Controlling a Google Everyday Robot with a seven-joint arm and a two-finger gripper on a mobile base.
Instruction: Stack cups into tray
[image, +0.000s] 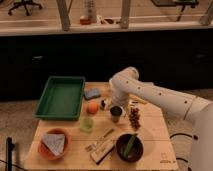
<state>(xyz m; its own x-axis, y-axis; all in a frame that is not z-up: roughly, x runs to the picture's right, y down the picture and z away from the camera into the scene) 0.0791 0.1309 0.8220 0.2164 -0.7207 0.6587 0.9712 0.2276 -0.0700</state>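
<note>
Pincer at one steel cup

Gripper: at the steel cup, mid-table. It merges with the wrist and the cup's rim, so contact cannot be confirmed.

Arm: cut off by the right edge.

Small dark-and-white object, left of the gripper: partly covered by the arm, identity undetermined.

Yellow object behind the arm: mostly hidden.

Dark red cluster, right of the steel cup: too small to identify.

Packets at the front of the table: print illegible.

Grey-blue item in the orange bowl: unidentifiable.

Black post, lower left: cut by the bottom edge.
</note>
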